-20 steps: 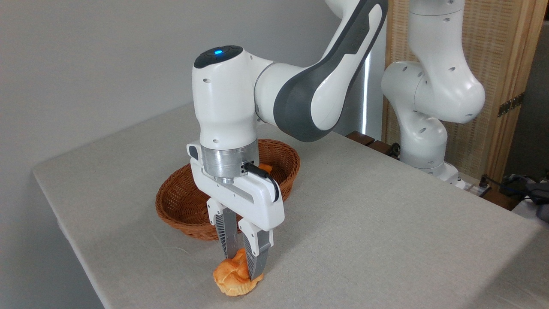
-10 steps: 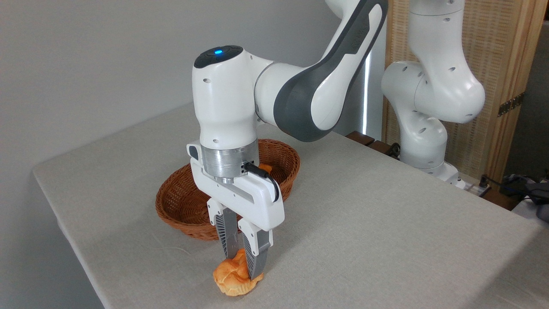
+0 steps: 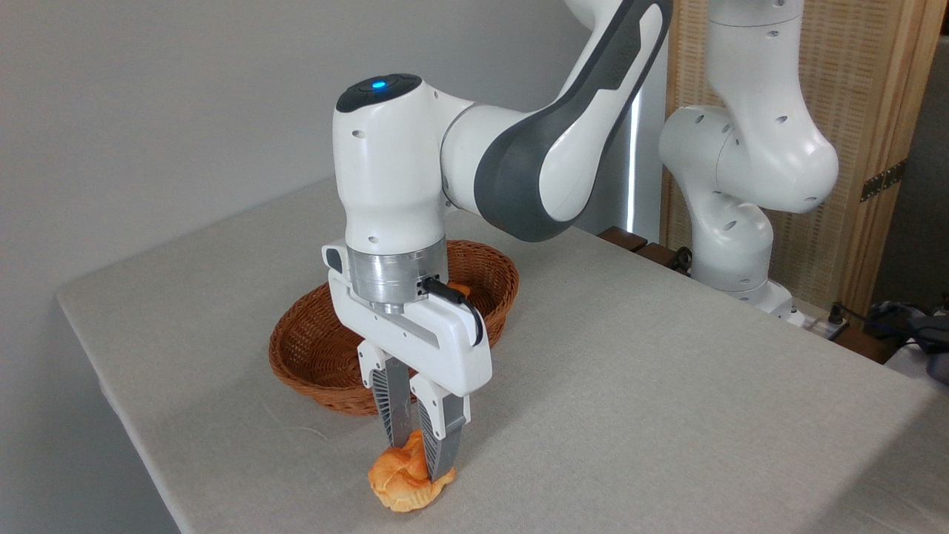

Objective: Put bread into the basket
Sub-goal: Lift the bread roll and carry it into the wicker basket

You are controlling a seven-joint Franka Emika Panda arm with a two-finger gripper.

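Item: bread [image 3: 402, 482], pinched off-centre by gripper [image 3: 424, 458], near table [image 3: 667, 415] edge. Hazard: soft crust tears or slips before reaching basket [image 3: 311, 356].

My gripper [image 3: 420, 454]: fingers drawn a little closer together than a second ago, pinching deeper into the bun.
My wrist: slightly higher than before; the blue light on top sits higher too.
Bun [image 3: 401, 480]: narrower and more squeezed between my fingers, its underside still resting on the tablecloth [image 3: 667, 415].
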